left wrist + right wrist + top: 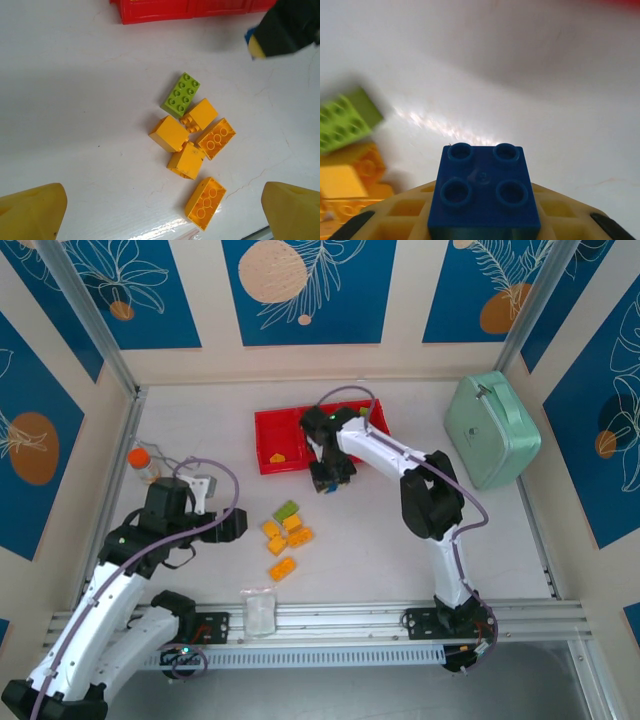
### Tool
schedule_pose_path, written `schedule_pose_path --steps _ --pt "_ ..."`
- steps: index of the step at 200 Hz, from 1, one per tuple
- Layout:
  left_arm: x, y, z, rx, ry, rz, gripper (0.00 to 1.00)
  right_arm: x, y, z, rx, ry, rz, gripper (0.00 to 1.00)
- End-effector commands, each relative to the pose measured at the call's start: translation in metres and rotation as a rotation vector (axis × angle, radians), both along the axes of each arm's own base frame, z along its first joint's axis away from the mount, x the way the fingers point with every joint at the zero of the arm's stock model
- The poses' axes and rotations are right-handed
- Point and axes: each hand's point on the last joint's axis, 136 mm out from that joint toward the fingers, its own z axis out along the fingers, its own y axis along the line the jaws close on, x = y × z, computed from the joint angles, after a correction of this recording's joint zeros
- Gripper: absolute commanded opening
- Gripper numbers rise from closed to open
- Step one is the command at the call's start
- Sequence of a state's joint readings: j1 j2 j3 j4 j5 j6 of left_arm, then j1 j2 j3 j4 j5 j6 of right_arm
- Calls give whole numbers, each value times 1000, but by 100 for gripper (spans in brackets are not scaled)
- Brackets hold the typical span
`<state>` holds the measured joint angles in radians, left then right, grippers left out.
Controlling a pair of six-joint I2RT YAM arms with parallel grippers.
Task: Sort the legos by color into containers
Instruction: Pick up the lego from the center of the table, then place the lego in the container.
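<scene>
Legos (284,537) lie in a loose cluster mid-desk (200,435), plus some in the tray and one gripped. Far left, an orange-capped bottle (143,462) stands upright. The left end effector (230,525) is near the cluster's left side, its yellow fingers (35,212) spread wide with nothing between them. In the cluster, a lime green brick (181,92) is at the far end and five orange-yellow bricks (185,160) are nearer, several of them touching. Behind the cluster are the red containers (290,418), with one orange-yellow lego (277,455) in the left compartment. The right end effector (327,480) hangs over the desk just in front of the tray, clamped on a blue lego (485,192), studs facing the wrist camera. Far right is a mint-green case (490,430).
</scene>
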<state>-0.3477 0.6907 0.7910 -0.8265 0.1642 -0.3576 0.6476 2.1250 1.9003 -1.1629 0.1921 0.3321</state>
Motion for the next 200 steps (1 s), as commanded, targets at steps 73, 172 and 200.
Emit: schedule_pose_path --steps 73,172,200 --pt "0 4 6 3 -56 5 99 116 16 24 341 -41 -139 33" --pt "-1 -1 7 -25 -74 -23 99 126 23 26 422 -19 -191 75" --pt "0 -1 4 -19 -66 -20 99 119 21 48 434 -43 -187 83"
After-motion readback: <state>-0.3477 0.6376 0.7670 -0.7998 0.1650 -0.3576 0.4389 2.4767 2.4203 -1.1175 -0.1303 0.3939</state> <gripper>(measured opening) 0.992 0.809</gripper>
